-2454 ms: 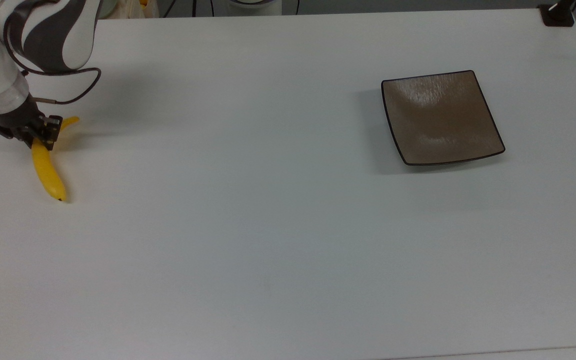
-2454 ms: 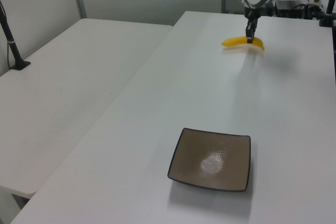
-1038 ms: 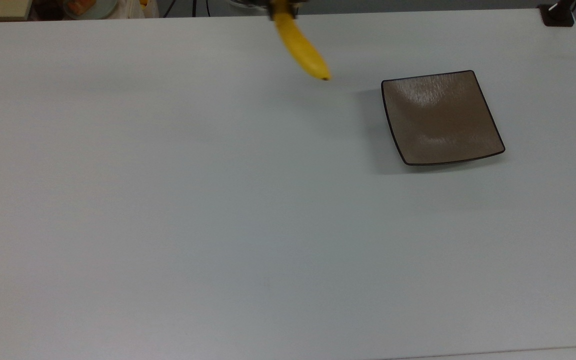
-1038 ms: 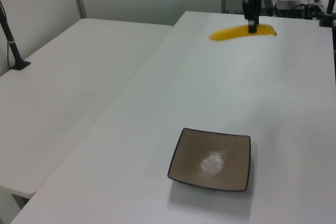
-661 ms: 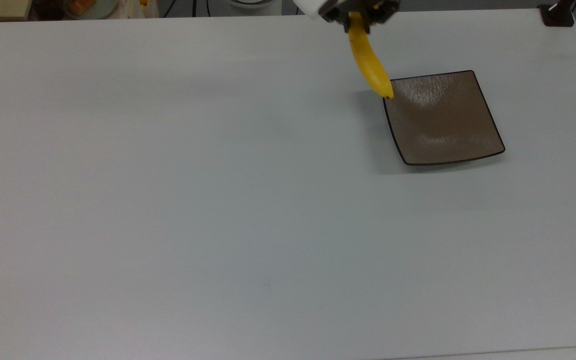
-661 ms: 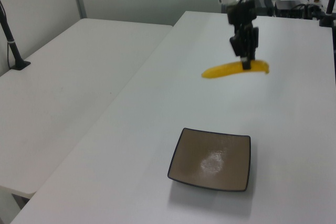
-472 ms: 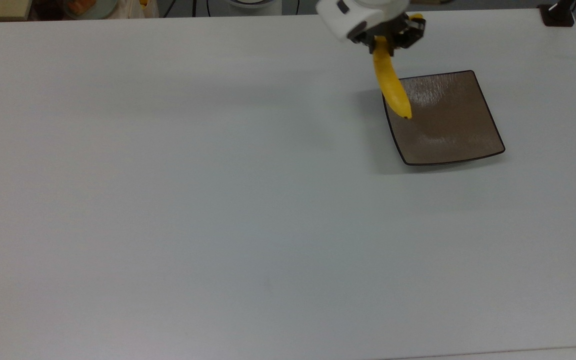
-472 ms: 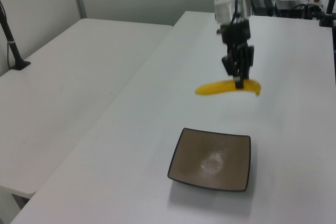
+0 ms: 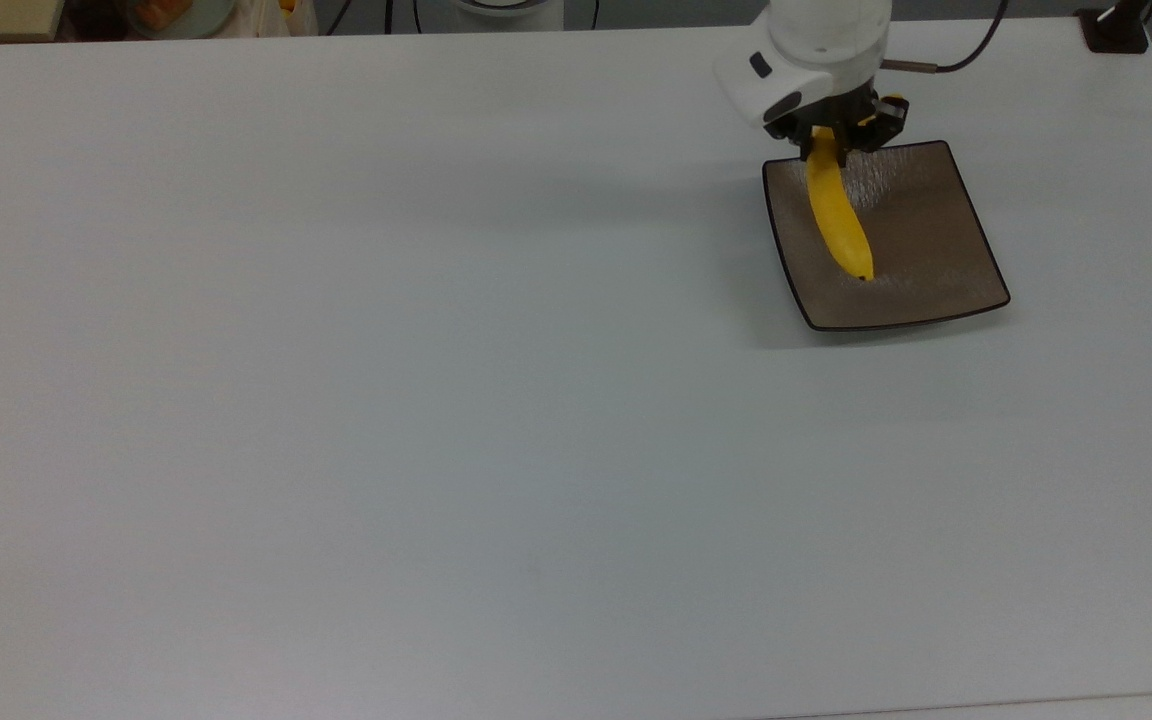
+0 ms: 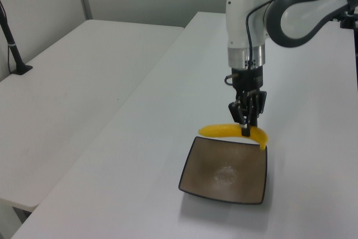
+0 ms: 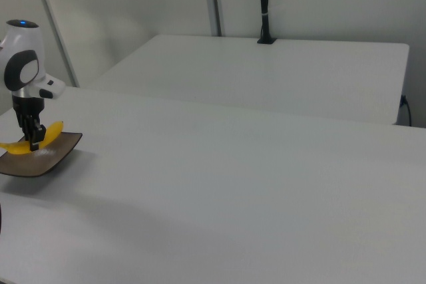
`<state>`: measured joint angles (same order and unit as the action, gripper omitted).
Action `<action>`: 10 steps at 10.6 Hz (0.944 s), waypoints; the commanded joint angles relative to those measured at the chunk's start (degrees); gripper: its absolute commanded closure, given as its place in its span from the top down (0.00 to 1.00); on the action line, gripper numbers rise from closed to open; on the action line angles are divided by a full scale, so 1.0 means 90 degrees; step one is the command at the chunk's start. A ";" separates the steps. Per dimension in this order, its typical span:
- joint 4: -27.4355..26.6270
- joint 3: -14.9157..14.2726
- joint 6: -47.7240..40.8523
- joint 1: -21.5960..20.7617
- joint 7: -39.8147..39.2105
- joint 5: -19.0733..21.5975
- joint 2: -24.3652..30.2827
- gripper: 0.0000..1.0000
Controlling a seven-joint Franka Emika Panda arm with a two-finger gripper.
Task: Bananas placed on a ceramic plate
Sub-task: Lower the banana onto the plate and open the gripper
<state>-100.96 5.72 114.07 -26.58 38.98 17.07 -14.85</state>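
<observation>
Jaws of the gripper (image 9: 826, 140) are seen in the top view pinching the banana (image 9: 838, 222) near its stem end, its body lying over the ceramic plate (image 9: 936, 240). In the left view the banana (image 10: 232, 131) is held clear above the plate's far edge (image 10: 224, 178). In the right view contact with the plate (image 11: 40, 161) cannot quite be judged from the white worktop (image 11: 233, 191). Being smooth, stiff and apparently light, the banana is best gripped across its thicker middle.

The top view looks straight down on the desk (image 9: 436, 400). The left view and the right view look obliquely along it from opposite ends. All three share the desk corner carrying the ceramic plate (image 9: 936, 250) (image 10: 207, 180) (image 11: 40, 162).
</observation>
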 commanded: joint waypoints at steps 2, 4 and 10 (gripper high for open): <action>-0.0101 -0.0021 0.0849 -0.0279 0.0521 -0.0158 -0.0400 0.04; -0.0111 -0.0021 0.1007 -0.0387 0.0678 -0.0381 -0.0508 0.12; -0.0140 -0.0021 0.0872 -0.0348 0.0649 -0.0422 -0.0110 1.00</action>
<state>-100.99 5.78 121.84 -29.63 43.67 14.43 -19.95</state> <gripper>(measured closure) 0.207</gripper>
